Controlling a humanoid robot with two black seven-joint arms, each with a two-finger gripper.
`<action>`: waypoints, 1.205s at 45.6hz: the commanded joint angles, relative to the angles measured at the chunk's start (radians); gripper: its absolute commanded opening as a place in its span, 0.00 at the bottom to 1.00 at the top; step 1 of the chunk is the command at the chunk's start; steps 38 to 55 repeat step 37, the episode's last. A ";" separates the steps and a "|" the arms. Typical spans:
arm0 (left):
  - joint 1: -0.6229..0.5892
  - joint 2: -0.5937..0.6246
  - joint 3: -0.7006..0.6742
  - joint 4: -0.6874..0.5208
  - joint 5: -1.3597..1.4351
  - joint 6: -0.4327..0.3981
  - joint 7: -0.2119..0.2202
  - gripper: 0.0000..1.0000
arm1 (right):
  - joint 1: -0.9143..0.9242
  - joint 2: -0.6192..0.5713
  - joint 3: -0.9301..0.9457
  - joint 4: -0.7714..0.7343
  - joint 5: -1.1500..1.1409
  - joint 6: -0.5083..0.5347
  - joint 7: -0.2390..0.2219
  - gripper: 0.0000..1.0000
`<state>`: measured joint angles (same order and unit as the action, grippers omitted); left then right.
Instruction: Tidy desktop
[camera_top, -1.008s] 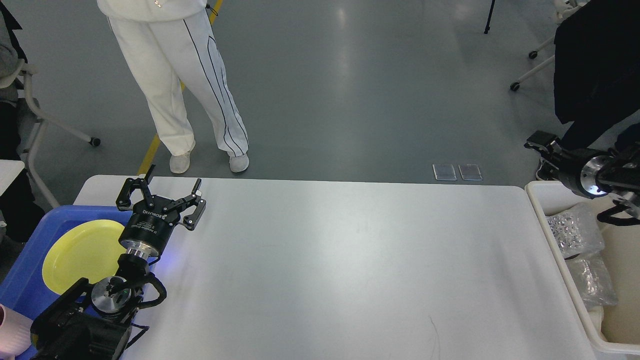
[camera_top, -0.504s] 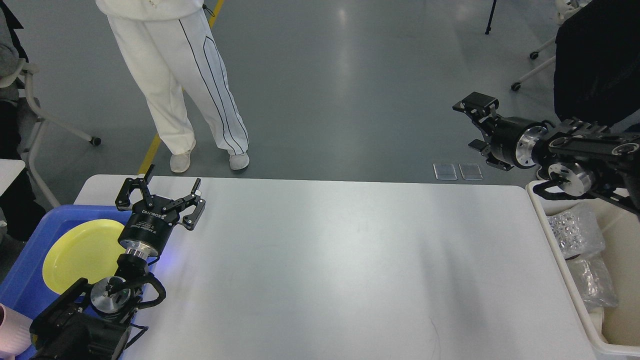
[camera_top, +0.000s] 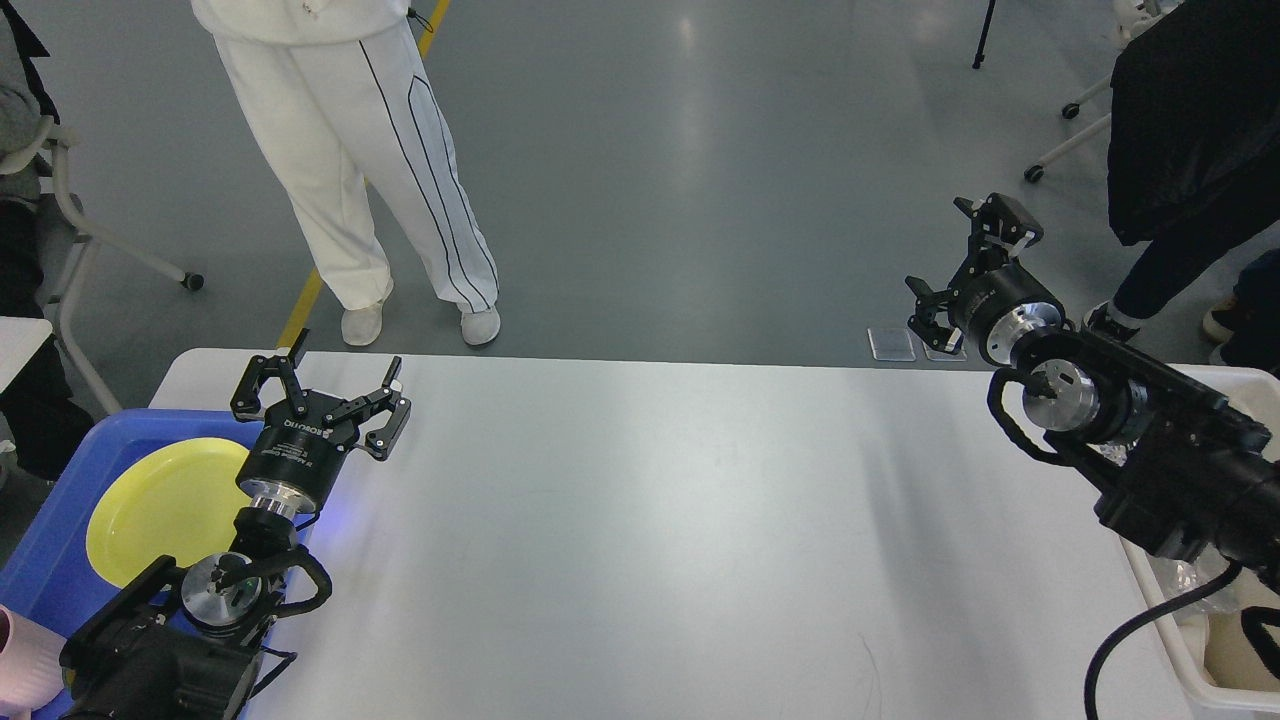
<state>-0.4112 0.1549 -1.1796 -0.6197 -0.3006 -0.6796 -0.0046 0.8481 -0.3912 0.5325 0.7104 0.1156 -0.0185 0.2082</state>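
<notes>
The desktop (camera_top: 650, 520) is a wide white tabletop with rounded corners, and nothing lies on its surface. My left gripper (camera_top: 328, 378) hangs open and empty over the far left corner, beside a blue tray. My right gripper (camera_top: 957, 255) is open and empty past the table's far right edge, pointing away from me over the floor. Its arm crosses the table's right end.
The blue tray (camera_top: 50, 540) at the left edge holds a yellow plate (camera_top: 160, 505). A pink object (camera_top: 15, 660) shows at the bottom left. A cream bin (camera_top: 1180, 655) stands at the right, mostly hidden by my right arm. A person in white (camera_top: 380, 200) stands beyond the far edge.
My right arm has swung in from the right, across the bin, to the table's far right corner, and the gripper has turned to point away. The left arm has not moved.
</notes>
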 joint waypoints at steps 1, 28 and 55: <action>0.000 0.000 0.000 0.000 0.000 0.000 0.000 0.96 | -0.084 0.040 0.129 -0.041 -0.001 0.005 0.074 1.00; 0.000 0.000 0.000 0.000 0.000 0.000 0.000 0.96 | -0.205 0.147 0.142 -0.083 -0.001 0.092 0.361 1.00; 0.000 0.000 0.000 0.000 0.000 0.000 0.000 0.96 | -0.213 0.147 0.139 -0.077 -0.001 0.092 0.361 1.00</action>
